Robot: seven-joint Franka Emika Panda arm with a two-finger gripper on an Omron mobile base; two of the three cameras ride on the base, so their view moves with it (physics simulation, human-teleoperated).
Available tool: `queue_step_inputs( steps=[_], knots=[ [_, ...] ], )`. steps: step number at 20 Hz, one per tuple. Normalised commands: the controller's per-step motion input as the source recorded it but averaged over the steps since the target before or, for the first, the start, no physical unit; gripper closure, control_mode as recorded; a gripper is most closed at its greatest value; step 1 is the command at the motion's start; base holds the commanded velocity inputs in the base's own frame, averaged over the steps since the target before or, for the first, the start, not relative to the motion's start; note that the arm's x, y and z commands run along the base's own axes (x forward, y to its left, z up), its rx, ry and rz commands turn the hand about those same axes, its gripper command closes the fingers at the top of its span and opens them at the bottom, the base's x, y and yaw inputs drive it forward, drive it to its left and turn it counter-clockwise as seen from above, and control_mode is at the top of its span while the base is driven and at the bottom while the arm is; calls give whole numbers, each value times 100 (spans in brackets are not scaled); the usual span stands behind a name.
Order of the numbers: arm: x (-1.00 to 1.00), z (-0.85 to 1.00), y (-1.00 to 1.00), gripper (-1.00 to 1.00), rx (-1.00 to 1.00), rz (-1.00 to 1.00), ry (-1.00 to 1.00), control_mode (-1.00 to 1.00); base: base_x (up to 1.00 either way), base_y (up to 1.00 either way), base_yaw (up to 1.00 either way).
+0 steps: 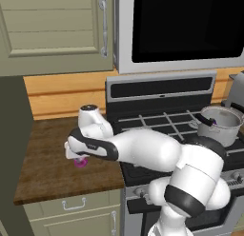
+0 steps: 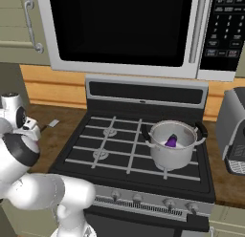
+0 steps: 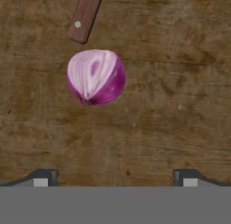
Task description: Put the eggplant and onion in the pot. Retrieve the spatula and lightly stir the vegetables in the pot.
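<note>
Hand view: claw [image 3: 115,177] wide open, nothing held, both tips at the bottom edge with bare wooden counter [image 3: 180,105] between them. Onion [image 3: 95,77] sits on the counter ahead of the claw, a bit toward the left tip, not touching either one. Spatula [image 3: 84,17] handle end lies just beyond the onion, close but apart.

Left base view: hand over the counter beside the stove [image 1: 157,123], onion [image 1: 81,162] peeking out under it. Pot [image 2: 173,143] well off to the claw's side on a burner, eggplant [image 2: 171,141] already inside.

Onion likely light, firm, smooth-skinned and round, so it may roll or slip. Best taken across its widest middle, tips centred either side; claw needs shifting toward it first.
</note>
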Motion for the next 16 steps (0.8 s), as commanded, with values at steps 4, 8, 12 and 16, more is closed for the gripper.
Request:
queue_step_inputs(
  steps=[4,8,12,16],
  knots=[
    [31,-28,27,-100,-3,-2,0,-100,0,0,0],
    [23,-29,15,-100,-1,-1,0,-100,0,0,0],
    [19,-24,3,-100,0,0,0,-100,0,0,0],
    [23,-24,0,-100,0,0,0,-100,0,0,0]
  ],
)
